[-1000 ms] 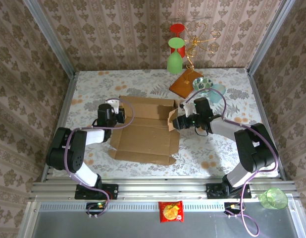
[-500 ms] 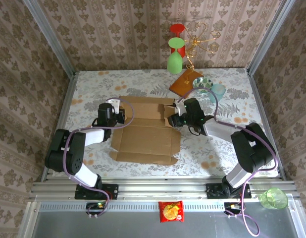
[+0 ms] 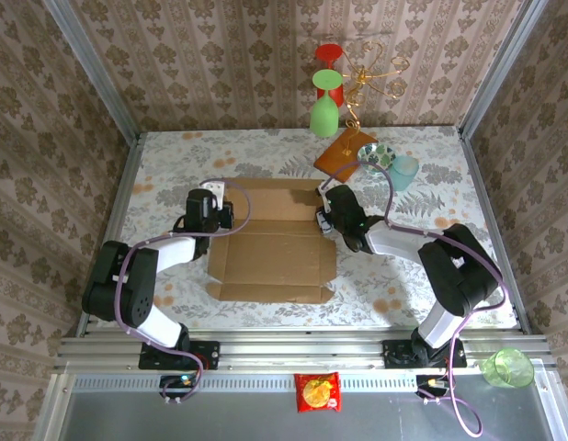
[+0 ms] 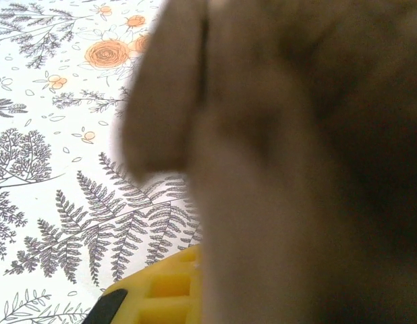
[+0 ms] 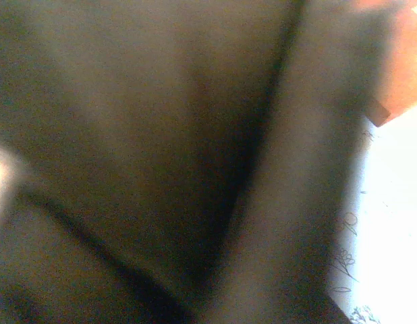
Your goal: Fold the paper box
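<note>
The paper box (image 3: 270, 253) lies as a mostly flat brown cardboard sheet in the middle of the table. My left gripper (image 3: 220, 218) is at its left edge, shut on the raised left flap. In the left wrist view that blurred cardboard (image 4: 296, 169) stands right against my yellow finger (image 4: 161, 290). My right gripper (image 3: 324, 217) is shut and pressed onto the box's right flap near the back corner. Dark cardboard (image 5: 161, 135) covers the right wrist view, so I cannot tell whether any of it sits between those fingers.
An orange-brown wooden slab (image 3: 344, 152) with a gold wire stand, green and red cups (image 3: 323, 115), a patterned bowl (image 3: 374, 154) and a teal cup (image 3: 403, 170) stand behind the right arm. The slab's corner (image 5: 404, 61) shows in the right wrist view. Patterned walls close in the table.
My right gripper turned onto the box's right flap and closed. The right flap swung up and outward from over the sheet. The left arm barely moved.
</note>
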